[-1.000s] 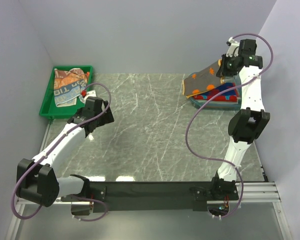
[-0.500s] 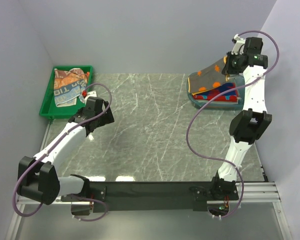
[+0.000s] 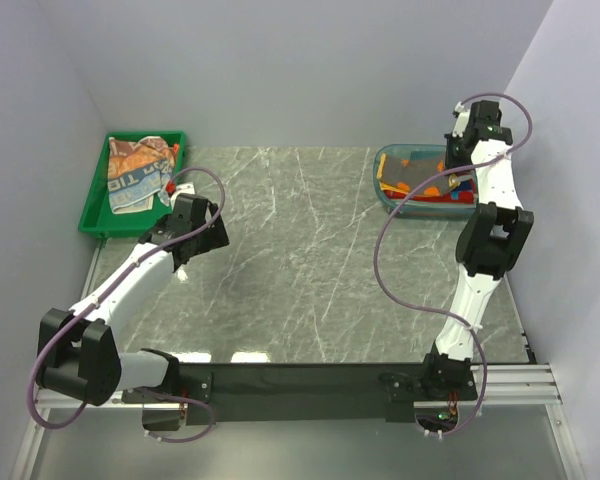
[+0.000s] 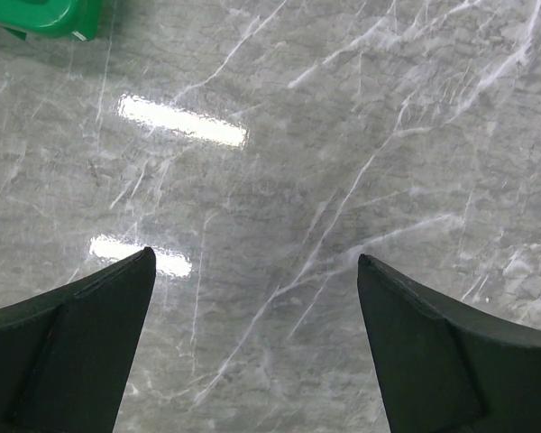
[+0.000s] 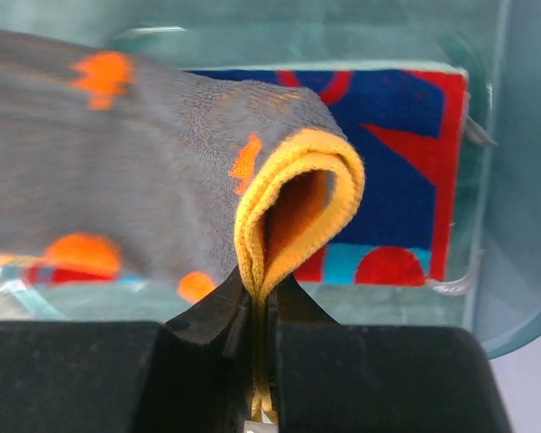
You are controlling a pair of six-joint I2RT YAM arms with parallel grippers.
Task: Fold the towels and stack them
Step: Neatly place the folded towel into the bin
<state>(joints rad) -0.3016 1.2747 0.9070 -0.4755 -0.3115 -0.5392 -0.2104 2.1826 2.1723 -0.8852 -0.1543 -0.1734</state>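
Green tray (image 3: 92, 222) and blue tub (image 3: 380, 172) both hold towels (image 3: 135, 175).

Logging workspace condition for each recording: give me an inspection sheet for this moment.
Surface: grey marble tabletop, glare patches.
Job's things: grey orange-spotted towel held over the tub; red-blue towel inside; crumpled towels in the tray.
Clutter: green tray, clear blue tub.
Grippers: left gripper open, empty, above the table; right gripper shut on the grey towel's yellow edge.
Cables: purple cables looping off both arms.
Surroundings: pale walls.
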